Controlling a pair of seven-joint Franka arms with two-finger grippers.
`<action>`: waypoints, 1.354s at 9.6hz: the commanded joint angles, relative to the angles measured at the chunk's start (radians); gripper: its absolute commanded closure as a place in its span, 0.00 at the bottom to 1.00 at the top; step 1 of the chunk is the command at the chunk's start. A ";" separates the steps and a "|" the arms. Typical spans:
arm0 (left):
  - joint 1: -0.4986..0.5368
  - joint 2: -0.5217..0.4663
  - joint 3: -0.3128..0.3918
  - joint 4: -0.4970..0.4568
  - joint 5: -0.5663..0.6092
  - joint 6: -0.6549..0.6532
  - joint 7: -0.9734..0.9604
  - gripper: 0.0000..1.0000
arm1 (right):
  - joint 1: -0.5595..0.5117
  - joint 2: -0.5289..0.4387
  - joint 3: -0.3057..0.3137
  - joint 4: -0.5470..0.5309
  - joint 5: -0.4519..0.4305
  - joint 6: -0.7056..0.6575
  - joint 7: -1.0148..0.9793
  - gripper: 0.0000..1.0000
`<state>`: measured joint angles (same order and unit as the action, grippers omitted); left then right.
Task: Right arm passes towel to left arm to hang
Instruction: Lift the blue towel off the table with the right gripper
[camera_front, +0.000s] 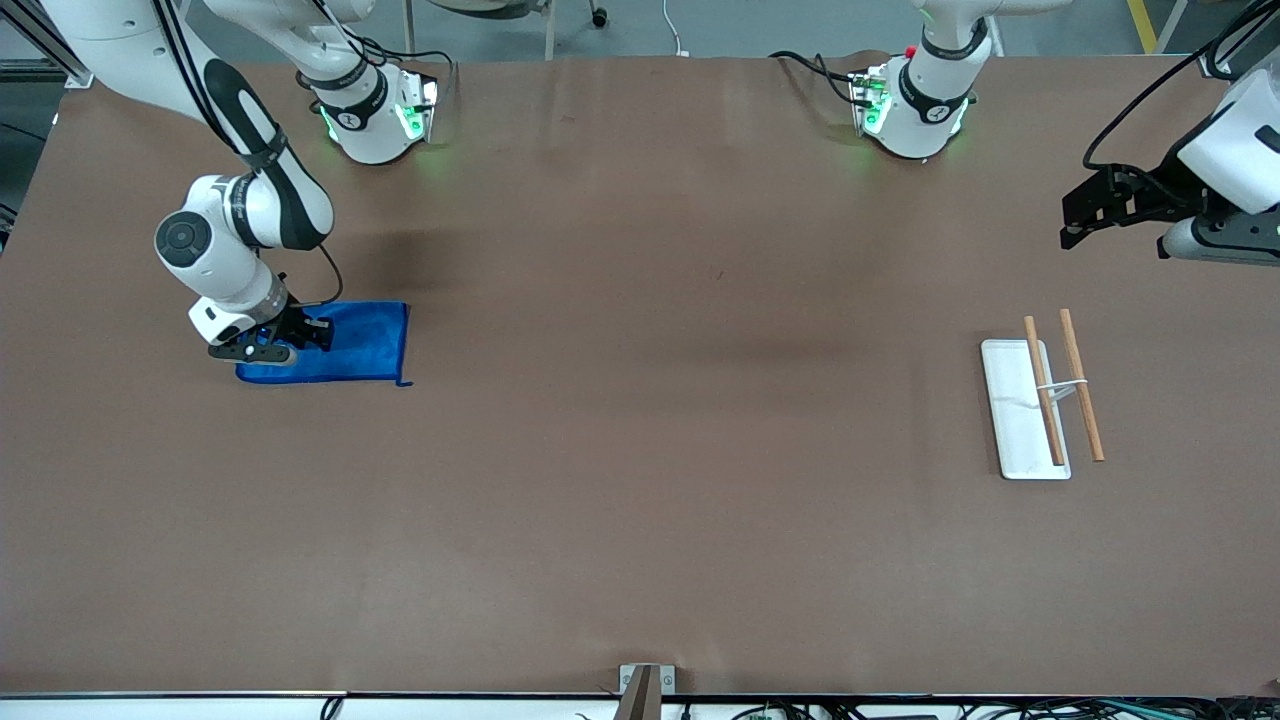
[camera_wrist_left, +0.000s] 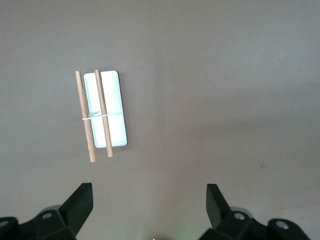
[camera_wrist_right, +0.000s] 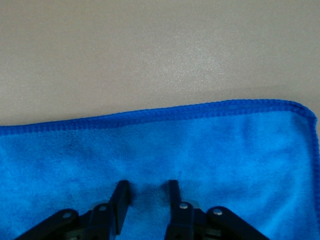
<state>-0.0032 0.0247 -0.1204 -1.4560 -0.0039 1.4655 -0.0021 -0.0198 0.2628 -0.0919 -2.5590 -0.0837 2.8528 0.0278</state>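
Table (camera_front: 640, 500): brown matte surface, fills nearly the whole front view; faint creases run across it.
Rack (camera_front: 1040, 400): stands on the table toward the left arm's end.
Rack base (camera_front: 1012, 420): flat white rectangular plate, rounded corners, its long side running toward the front camera.
Rods (camera_front: 1081, 397): two thin wooden sticks, side by side and parallel; one lies over the white base, the other over bare table just beside it.
Link (camera_wrist_left: 95, 117): slim white crosspiece joining the two sticks near their middle.
Bracket (camera_front: 645, 684): small grey metal piece at the table edge nearest the front camera.
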 joint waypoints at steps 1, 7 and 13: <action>-0.004 0.020 -0.001 0.005 -0.001 -0.002 -0.006 0.00 | -0.025 0.015 0.001 -0.010 -0.015 0.022 -0.003 1.00; -0.006 0.020 -0.002 0.005 -0.002 0.030 -0.004 0.00 | 0.003 -0.221 0.090 0.158 -0.011 -0.502 0.142 1.00; 0.003 0.021 -0.002 0.009 -0.001 0.033 0.016 0.00 | 0.012 -0.194 0.300 0.609 0.273 -0.836 0.242 1.00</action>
<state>-0.0017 0.0278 -0.1224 -1.4409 -0.0039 1.4959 -0.0002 -0.0034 0.0270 0.1886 -2.0049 0.0826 2.0031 0.2612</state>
